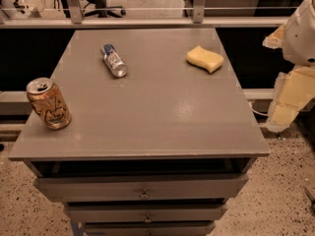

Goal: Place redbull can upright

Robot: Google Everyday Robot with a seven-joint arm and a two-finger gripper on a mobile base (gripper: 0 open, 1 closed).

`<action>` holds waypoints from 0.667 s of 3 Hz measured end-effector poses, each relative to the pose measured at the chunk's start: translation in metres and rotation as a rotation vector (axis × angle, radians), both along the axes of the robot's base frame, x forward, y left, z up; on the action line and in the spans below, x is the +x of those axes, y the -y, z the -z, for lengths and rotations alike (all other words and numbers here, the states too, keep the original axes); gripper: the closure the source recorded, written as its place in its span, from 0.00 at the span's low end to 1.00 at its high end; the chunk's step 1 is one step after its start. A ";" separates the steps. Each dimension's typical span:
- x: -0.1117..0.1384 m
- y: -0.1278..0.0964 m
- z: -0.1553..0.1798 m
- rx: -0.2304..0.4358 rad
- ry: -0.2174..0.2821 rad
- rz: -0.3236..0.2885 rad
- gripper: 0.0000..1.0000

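Grey flat-topped drawer cabinet (147,122) carries a wide gold-orange can (48,103) upright at 9 o'clock, nearest. Farther back, the slim silver-and-blue metal redbull can (114,60) lies on its side at 11 o'clock, with a yellow foam sponge (204,59) at 1 o'clock. Off the right edge at 3 o'clock hangs the pale gripper (290,95); wide or narrow, I cannot tell.

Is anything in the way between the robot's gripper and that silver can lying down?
Only the yellow sponge, lying near that line. The gripper is beyond the table's right edge; the redbull can lies on its side, back left of centre.
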State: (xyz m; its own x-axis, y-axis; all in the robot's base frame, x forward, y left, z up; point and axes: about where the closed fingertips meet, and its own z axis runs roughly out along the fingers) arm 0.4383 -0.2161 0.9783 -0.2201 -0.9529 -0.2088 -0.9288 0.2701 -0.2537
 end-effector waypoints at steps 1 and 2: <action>0.000 0.000 0.000 0.000 0.000 0.000 0.00; 0.023 -0.022 0.006 0.031 0.008 0.023 0.00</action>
State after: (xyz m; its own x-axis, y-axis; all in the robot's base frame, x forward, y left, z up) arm 0.4615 -0.1942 0.9722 -0.2404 -0.9405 -0.2403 -0.9201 0.2997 -0.2523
